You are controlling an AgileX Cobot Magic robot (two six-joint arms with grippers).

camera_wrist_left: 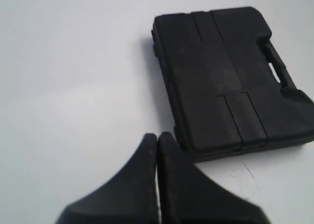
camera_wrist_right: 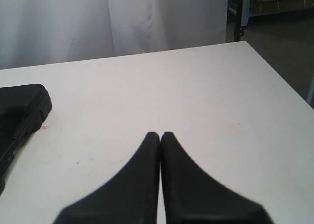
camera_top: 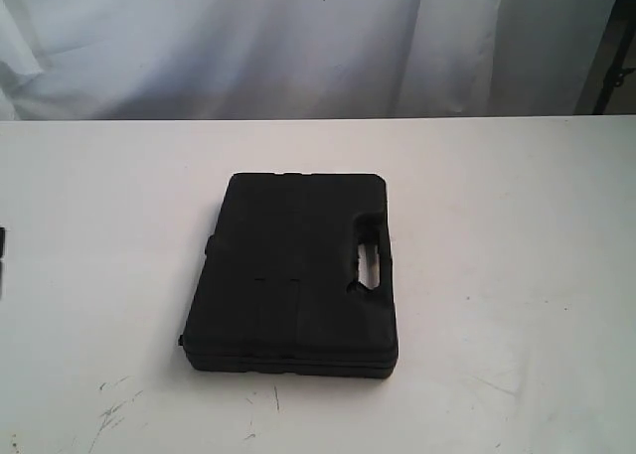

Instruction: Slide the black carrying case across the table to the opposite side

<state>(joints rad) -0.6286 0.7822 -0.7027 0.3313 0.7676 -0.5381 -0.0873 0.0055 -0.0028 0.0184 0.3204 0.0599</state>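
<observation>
Case (camera_top: pixel 298 275) lies flat on the table (camera_top: pixel 517 275) with bare tabletop all around it, its handle slot (camera_top: pixel 370 260) on the side toward the right gripper (camera_wrist_right: pixel 160 136). Left gripper (camera_wrist_left: pixel 157 138) is clenched on nothing, fingertips pressed together, clear of the case. Right gripper is likewise clenched and empty, off the case's opposite side.

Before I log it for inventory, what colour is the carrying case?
The case is plain matte black; the exterior view shows it best.

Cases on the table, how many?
1. The case lies flat near the middle of the table, handle slot toward the right; off-frame areas could hide more.
</observation>
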